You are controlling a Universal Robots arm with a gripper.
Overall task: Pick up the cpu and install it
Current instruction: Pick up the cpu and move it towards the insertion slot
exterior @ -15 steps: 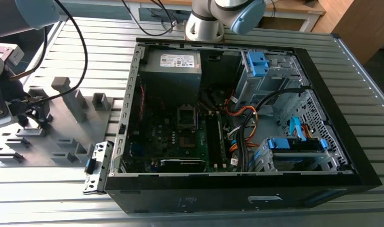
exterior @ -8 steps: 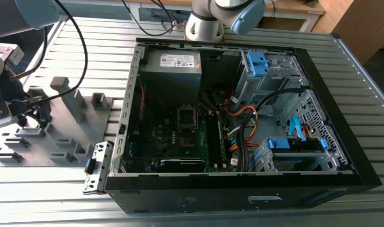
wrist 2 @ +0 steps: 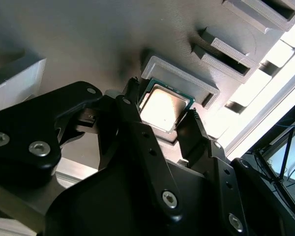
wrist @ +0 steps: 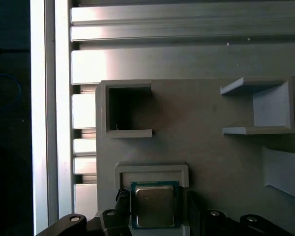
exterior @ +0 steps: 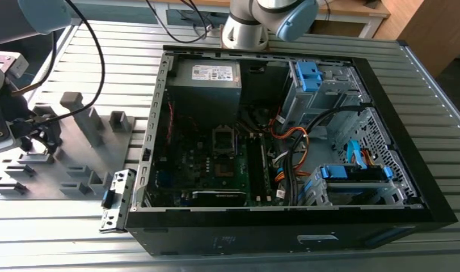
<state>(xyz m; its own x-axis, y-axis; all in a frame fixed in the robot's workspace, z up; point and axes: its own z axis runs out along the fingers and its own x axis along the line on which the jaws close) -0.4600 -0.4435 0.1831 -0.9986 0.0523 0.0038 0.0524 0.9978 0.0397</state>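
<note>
Had the fingers (wrist 2: 137, 132) open either side of the cpu (wrist 2: 164, 108) but off-centre, so could easily have skewed it in the tray (wrist: 211, 162) on closing.

cpu (wrist: 155, 205): silver-grey metal top, smooth, with a soft sheen; thin dark green rim.
fingers (wrist 2: 142, 142): matt black and smooth, set with bright metal screw heads.
holder tray (wrist: 206, 162): grey plastic, matt, faintly grainy.
worktop (exterior: 63, 249): ribbed silver metal slats with a satin shine.
computer case (exterior: 214, 238): matt black outer walls; bare grey sheet metal inside.
drive clips (exterior: 309, 76): blue plastic, slightly glossy.
cables (exterior: 290, 136): orange and black plastic sheathing, smooth.
</note>
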